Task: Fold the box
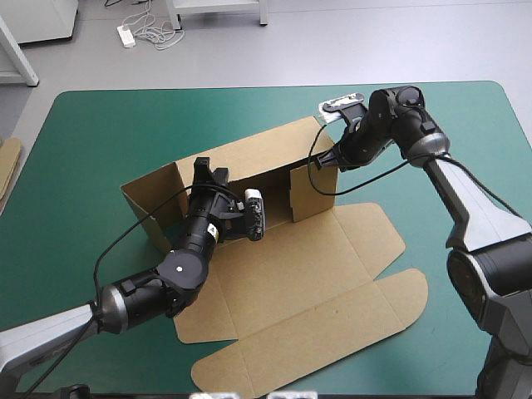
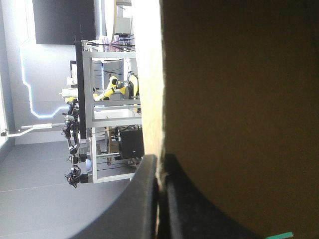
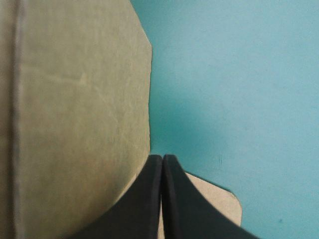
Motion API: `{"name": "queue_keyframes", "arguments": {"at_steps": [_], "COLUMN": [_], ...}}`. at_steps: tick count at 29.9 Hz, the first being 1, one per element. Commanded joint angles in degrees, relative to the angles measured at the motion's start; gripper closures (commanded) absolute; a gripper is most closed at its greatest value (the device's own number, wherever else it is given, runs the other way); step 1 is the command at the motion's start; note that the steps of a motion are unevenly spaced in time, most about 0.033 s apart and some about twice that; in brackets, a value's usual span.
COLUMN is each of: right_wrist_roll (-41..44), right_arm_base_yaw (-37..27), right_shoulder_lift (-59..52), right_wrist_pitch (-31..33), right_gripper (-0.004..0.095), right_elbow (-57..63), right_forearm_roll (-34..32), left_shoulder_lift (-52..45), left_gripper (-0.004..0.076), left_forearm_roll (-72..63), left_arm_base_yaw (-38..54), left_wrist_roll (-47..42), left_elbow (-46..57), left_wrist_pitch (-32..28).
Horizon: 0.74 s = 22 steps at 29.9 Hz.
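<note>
Left gripper (image 2: 160,163) pinches raised wall of brown box (image 1: 283,274); right gripper (image 3: 162,159) pinches rounded flap.

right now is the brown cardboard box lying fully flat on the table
No, the brown cardboard box has its far wall standing upright; only the near panels lie flat.

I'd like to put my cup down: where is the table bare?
Bare teal-green cover: the far-left corner beyond the box, and the far-right corner beside the right arm. Box and arms crowd the middle and near side.
</note>
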Motion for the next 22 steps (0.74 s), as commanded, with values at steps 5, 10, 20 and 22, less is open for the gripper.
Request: {"name": "queue_keyframes", "arguments": {"at_steps": [5,10,20,22], "right_wrist_roll": [-4.4,-8.3,-12.6,-12.6], "right_arm_base_yaw": [0.1,0.1,0.1,0.1], "right_shoulder_lift": [-7.1,-7.0,-7.2,-7.2], "right_wrist_pitch": [-6.6,-6.9,-4.0,-3.4], "right_gripper": [0.0908,0.0906,0.0638,0.0535], "right_elbow": [4.6,6.0,6.0,6.0], "right_forearm_roll": [0.7,4.2,10.7,11.2], "left_shoulder_lift": [-1.7,-1.7,-1.7,-1.7], "left_gripper": [0.0733,0.0733,0.0733,0.0733], "left_forearm_roll": [1.7,2.0,2.3,2.3], "left_arm_base_yaw": [-0.2,-0.2,-0.2,-0.2], "left_wrist_roll": [-0.8,-0.8,-0.8,-0.8], "left_elbow": [-1.4,-1.4,-1.4,-1.4], "left_wrist_pitch": [2.3,2.3,2.4,2.4]}}
